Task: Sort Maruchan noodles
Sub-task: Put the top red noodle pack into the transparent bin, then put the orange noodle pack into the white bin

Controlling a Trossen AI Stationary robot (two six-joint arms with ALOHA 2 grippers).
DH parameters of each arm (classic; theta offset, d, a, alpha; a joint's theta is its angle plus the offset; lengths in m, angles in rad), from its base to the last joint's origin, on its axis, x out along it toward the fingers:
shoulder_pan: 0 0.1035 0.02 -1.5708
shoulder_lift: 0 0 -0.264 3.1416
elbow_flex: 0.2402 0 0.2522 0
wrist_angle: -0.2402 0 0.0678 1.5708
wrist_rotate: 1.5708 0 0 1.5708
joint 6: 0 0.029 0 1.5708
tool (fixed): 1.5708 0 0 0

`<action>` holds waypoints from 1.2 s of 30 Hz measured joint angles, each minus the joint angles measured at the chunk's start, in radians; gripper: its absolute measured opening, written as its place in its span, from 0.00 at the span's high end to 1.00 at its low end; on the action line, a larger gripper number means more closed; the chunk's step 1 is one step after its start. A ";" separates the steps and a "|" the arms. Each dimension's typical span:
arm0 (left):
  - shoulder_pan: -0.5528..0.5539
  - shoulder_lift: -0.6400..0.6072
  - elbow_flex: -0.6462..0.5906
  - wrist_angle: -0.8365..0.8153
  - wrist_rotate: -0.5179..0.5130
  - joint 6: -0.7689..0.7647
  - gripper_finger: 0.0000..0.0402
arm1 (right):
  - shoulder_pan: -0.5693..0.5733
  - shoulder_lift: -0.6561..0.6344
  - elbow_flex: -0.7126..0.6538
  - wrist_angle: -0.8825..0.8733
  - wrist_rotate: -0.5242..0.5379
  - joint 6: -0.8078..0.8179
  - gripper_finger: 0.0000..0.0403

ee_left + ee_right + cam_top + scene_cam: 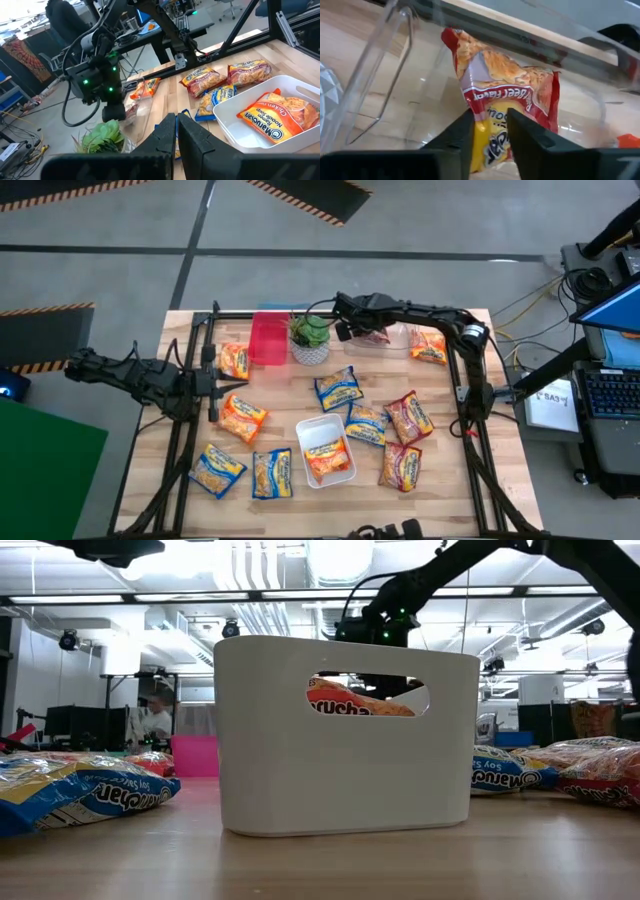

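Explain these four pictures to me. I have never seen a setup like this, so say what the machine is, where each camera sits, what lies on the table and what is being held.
This is a robot with two dark arms at a wooden table, each ending in a two-finger gripper. One camera looks straight down, one sits at table height, and one rides on each wrist.

Ramen packets lie scattered on the table. One lies inside a white bin, and there is also a pink bin and a potted plant.

The right gripper reaches into a clear bin at the far edge, its fingers on either side of a red beef packet; whether it grips is unclear. The left gripper waits shut and empty at the left side.
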 joint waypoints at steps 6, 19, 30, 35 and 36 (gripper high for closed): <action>0.000 0.021 0.000 0.027 0.000 0.000 1.00 | 0.027 -0.084 0.000 -0.005 0.001 -0.045 0.59; 0.000 0.113 0.022 0.127 0.000 -0.077 1.00 | 0.359 -0.410 -0.193 0.097 0.116 -0.134 0.51; -0.002 0.246 0.028 0.118 0.002 -0.352 1.00 | 0.697 -0.712 -0.728 0.710 0.109 -0.294 0.52; -0.004 0.304 0.028 0.115 0.003 -0.417 1.00 | 0.745 -0.822 -0.937 0.977 0.105 -0.355 0.52; -0.004 0.313 0.028 0.115 0.003 -0.424 1.00 | 0.747 -0.843 -0.970 1.015 0.103 -0.366 0.52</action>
